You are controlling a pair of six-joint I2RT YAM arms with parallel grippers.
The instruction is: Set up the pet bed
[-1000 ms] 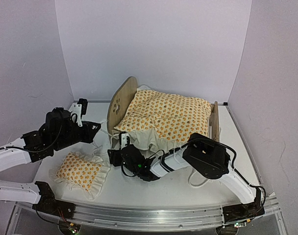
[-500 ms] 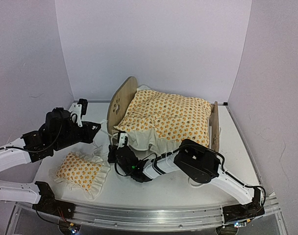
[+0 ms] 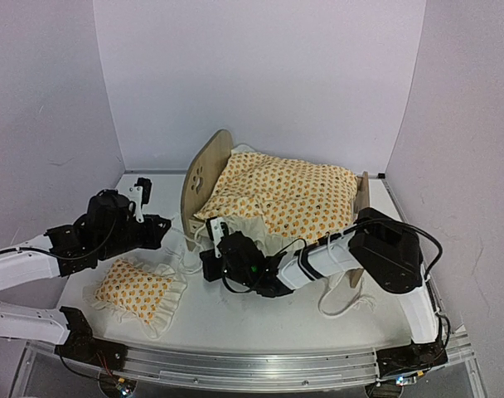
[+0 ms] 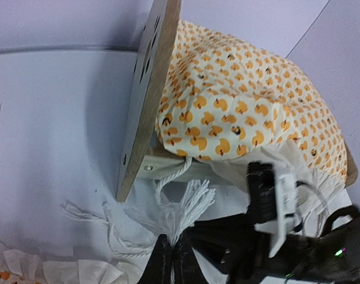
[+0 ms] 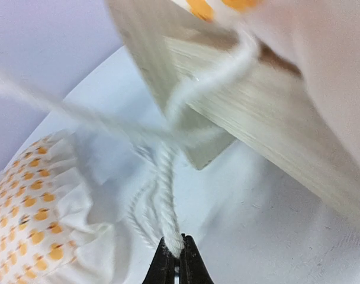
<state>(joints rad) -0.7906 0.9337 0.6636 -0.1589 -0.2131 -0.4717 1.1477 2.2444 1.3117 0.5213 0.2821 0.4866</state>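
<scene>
The pet bed (image 3: pixel 204 172) is a light plywood frame whose rounded headboard (image 4: pixel 147 89) has paw cutouts. An orange-patterned ruffled blanket (image 3: pixel 287 196) covers it. A white rope (image 5: pixel 168 171) hangs from the frame's near corner by the headboard and ends in a frayed tassel (image 4: pixel 195 204). My left gripper (image 4: pixel 172 242) is shut on the tassel strands to the left of that corner. My right gripper (image 5: pixel 180 242) is shut on the twisted rope, close beside the left one. In the top view the right gripper is at the near foot of the headboard and the left gripper (image 3: pixel 173 242) a short gap to its left.
A small matching ruffled pillow (image 3: pixel 138 287) lies on the white table at the front left, under the left arm. Another loose white rope (image 3: pixel 345 303) lies by the footboard (image 3: pixel 362 201) at the front right. Walls enclose the table on three sides.
The right gripper has closed on the rope and its arm has swung rightward, forearm lifted. The left arm has shifted slightly toward the bed, still shut on the tassel.
</scene>
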